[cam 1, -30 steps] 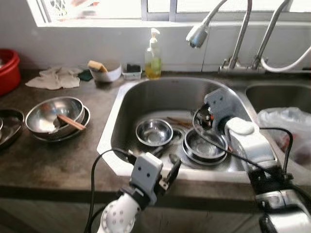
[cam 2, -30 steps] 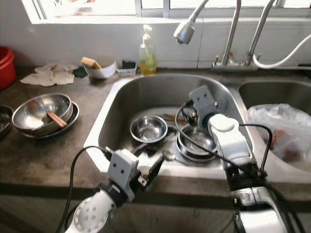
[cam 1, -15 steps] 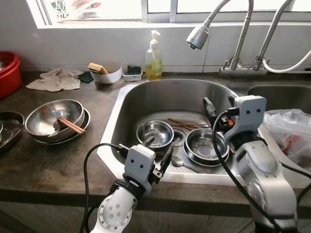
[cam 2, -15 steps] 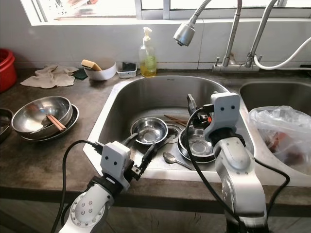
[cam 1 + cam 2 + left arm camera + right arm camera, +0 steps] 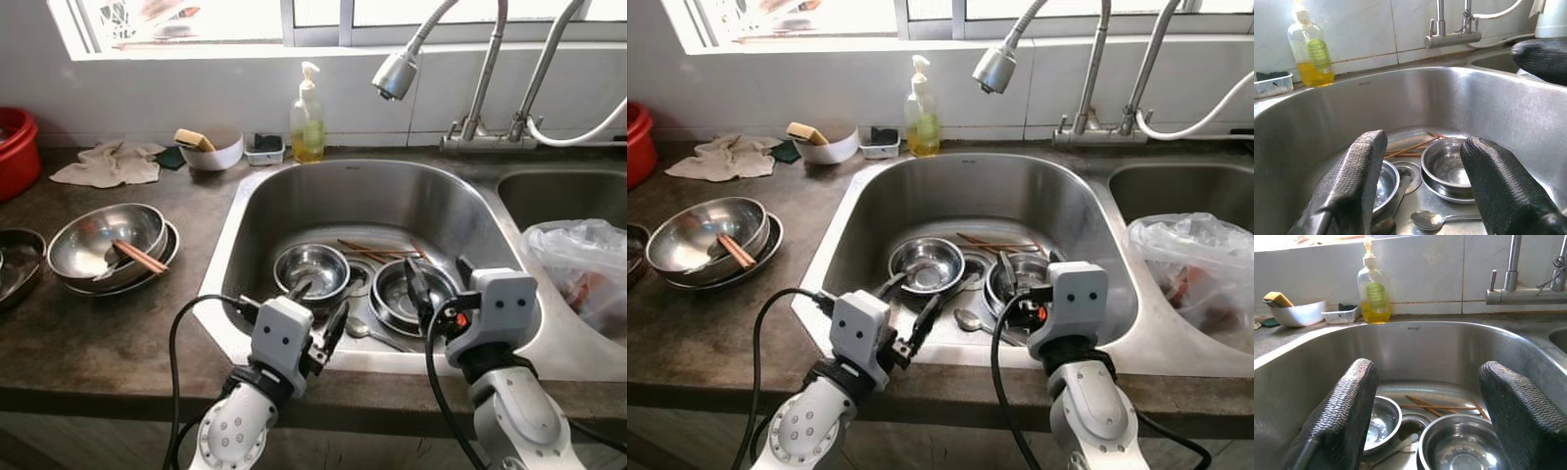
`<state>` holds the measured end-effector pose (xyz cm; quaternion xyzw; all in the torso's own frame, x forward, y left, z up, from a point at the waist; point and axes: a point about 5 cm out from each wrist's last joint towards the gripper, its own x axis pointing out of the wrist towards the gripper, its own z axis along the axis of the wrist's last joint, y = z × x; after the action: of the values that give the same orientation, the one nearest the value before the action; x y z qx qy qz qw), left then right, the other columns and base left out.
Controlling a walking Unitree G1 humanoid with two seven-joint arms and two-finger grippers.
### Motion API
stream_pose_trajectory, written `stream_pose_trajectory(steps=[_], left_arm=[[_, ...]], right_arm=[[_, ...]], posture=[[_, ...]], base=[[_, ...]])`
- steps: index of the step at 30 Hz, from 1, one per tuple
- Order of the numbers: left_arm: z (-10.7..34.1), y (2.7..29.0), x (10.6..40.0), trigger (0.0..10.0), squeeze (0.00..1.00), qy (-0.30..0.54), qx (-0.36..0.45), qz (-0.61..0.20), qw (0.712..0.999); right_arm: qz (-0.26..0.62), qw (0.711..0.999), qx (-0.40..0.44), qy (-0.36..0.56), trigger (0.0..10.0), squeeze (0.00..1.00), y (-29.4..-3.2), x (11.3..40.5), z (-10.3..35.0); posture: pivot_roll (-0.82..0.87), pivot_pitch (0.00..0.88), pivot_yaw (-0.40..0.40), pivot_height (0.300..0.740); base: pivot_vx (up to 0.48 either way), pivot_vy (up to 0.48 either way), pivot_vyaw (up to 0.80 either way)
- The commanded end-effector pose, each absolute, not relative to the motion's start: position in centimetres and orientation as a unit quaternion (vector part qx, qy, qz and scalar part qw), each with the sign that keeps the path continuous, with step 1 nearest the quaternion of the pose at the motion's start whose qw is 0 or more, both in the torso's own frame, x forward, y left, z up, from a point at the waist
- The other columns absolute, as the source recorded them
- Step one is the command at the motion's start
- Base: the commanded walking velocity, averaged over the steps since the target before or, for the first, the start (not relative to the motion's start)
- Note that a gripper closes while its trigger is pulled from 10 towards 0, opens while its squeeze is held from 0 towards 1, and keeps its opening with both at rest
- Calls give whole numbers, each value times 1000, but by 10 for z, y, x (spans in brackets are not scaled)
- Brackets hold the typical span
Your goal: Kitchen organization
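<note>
Two grippers hover at the sink's (image 5: 235,230) near rim, left gripper (image 5: 315,311) and right gripper (image 5: 436,286) both spread and empty. Chopsticks (image 5: 377,251) lie crosswise behind two steel bowls; a spoon (image 5: 370,331) points rightward. Left wrist view: fingers (image 5: 1354,181) mask the small bowl (image 5: 1382,182). Right wrist view: the larger bowl (image 5: 1462,450), perhaps stacked, is cut off.

Left gripper (image 5: 321,311) fingers spread, right gripper (image 5: 437,289) fingers spread, both pointing forward.
</note>
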<state>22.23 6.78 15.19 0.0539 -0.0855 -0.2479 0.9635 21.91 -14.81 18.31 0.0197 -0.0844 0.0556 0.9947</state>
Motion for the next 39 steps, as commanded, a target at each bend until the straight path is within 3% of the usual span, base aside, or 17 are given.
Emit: stream_pose_trajectory(steps=[1, 9, 39], left_arm=[[152, 69, 220, 10000, 0, -85, 55, -246, 964], [151, 68, 219, 10000, 0, -85, 55, -244, 964], [154, 66, 222, 10000, 0, -91, 57, -248, 963]], right_arm=[[62, 993, 14, -96, 10000, 0, -147, 216, 187], [64, 992, 10, -107, 10000, 0, -144, 221, 191], [61, 993, 9, -103, 10000, 0, -136, 230, 188]], posture=[[65, 72, 24, 740], [66, 70, 23, 740], [76, 46, 18, 740]], base=[[0, 0, 0], [0, 0, 0], [-305, 0, 0]])
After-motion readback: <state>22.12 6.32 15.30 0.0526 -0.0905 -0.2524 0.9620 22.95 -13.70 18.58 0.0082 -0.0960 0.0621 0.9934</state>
